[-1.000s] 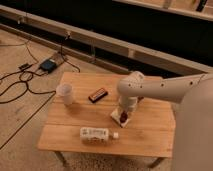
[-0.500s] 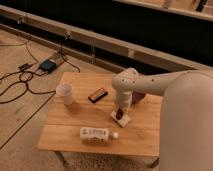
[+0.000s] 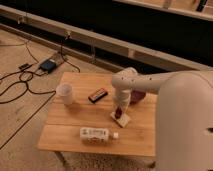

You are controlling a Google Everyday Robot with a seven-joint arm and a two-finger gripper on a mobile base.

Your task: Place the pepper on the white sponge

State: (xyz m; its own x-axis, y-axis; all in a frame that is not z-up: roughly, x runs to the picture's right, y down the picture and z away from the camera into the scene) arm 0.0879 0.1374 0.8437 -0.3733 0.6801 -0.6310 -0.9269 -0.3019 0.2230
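A: Gripper?
B: We log the gripper [image 3: 119,109] low over the table [image 3: 75,137], right of centre, directly above the sponge [image 3: 122,119]; it is closed.
A: Pepper?
B: Pepper [image 3: 118,113], dark red, at the gripper's tip, on or just above the sponge.
A: Other items?
B: We list a cup [image 3: 65,93], bar [image 3: 98,95], bottle [image 3: 96,133] and maroon bowl [image 3: 138,96].

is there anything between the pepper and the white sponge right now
Nothing visible does. The gripper is low over the white sponge, and the pepper, a small dark lump, sits right at the sponge's top. The bottle, dark bar and cup lie off to the side.
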